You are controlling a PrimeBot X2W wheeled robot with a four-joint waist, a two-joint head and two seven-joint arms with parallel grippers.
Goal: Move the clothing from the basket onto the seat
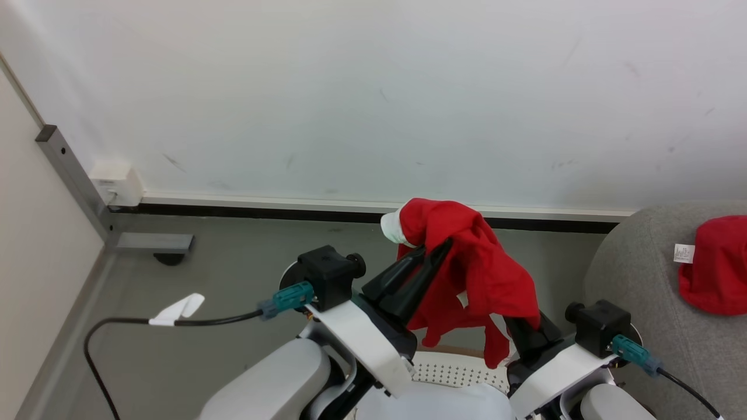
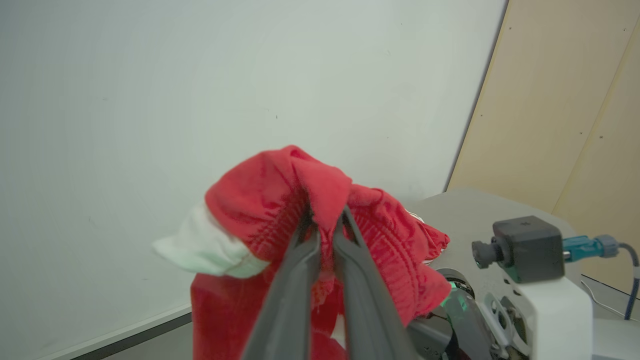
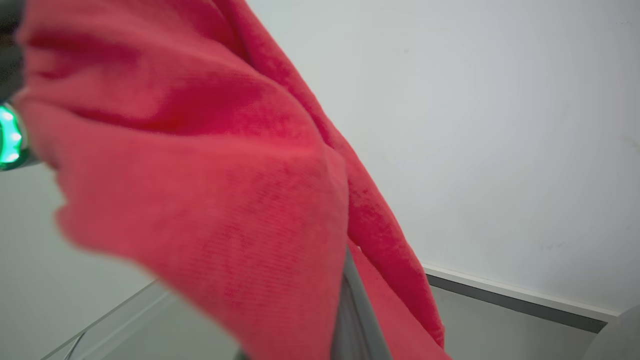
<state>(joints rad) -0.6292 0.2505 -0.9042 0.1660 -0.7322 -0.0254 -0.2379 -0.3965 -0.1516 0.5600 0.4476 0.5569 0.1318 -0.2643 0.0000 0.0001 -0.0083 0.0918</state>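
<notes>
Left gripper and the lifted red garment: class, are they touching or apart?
Touching. The left wrist view shows the left gripper with its two fingers closed on a fold of the red garment.

Bright, diffuse light, probably from overhead, washes the white wall (image 1: 408, 87) evenly; shadows are faint. The head view is sharp. In the right wrist view the red garment (image 3: 200, 200), close to the lens, is blurred, and a green indicator light (image 3: 7, 135) glows at its edge.

No legible text (print too small on label tag (image 1: 684, 253))
</notes>
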